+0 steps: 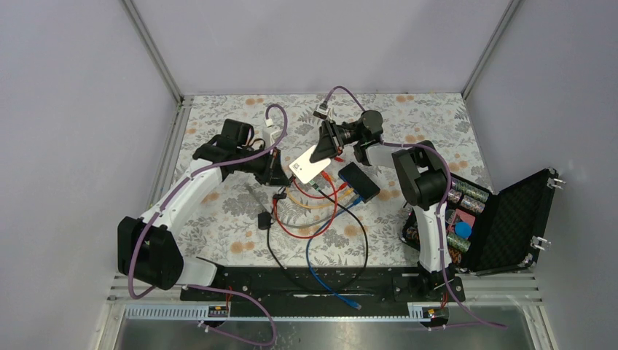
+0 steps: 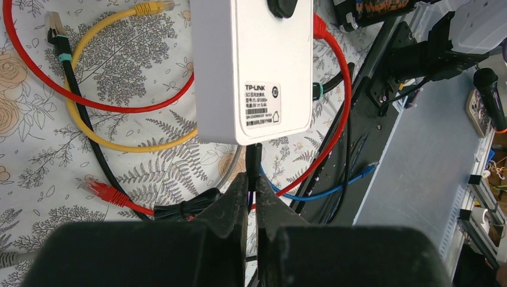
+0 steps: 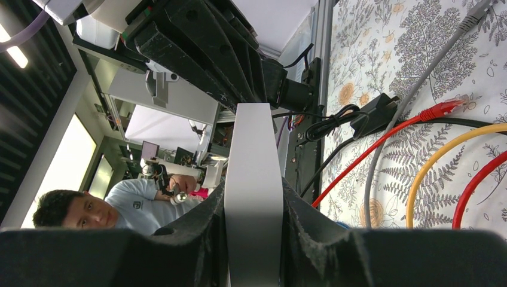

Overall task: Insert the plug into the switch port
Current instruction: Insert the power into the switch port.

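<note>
White switch box (image 2: pixel 251 66) clamped in right gripper (image 3: pixel 254 203); left gripper (image 2: pixel 252 186) pinches black plug (image 2: pixel 253 156) at its edge: insertion step, needs a straight push.

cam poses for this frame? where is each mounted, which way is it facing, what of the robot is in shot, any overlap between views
Top external: above and behind the bases, looking down on the floral table; left arm and right arm both show.
Left wrist: faces along the left gripper, shut on a black plug, toward the white box, labelled face up.
Right wrist: faces back toward the left arm; right gripper clamps the white box edge-on.
Shared: white box in all three; red cables in both wrist views.
</note>
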Tool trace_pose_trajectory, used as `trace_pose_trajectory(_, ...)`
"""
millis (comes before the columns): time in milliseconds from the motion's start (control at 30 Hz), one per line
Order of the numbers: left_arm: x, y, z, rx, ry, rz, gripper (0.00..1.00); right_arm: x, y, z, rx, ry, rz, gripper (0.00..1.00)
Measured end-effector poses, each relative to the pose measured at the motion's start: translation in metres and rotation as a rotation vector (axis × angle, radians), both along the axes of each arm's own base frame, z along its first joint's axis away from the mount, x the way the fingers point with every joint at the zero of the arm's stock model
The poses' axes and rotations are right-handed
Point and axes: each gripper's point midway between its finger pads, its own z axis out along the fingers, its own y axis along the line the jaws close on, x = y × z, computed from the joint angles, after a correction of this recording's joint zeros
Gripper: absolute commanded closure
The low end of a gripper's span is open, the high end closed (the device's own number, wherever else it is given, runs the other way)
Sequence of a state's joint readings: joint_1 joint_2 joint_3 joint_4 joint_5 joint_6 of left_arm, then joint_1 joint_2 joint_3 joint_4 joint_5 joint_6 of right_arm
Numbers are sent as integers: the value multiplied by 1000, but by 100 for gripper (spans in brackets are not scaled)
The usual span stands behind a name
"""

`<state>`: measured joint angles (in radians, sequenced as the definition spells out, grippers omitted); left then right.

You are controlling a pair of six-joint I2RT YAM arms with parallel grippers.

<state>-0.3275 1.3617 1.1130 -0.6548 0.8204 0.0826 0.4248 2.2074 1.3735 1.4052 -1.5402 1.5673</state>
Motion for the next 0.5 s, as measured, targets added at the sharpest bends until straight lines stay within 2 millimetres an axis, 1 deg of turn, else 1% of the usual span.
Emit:
trace_pose_trajectory(367,-1,-2,3,-8,60,23,100,0,0,0,1,-1,0,97)
trace_pose_trajectory(500,0,-3,8,-15,88,43,100,0,1,0,1,0,0,97)
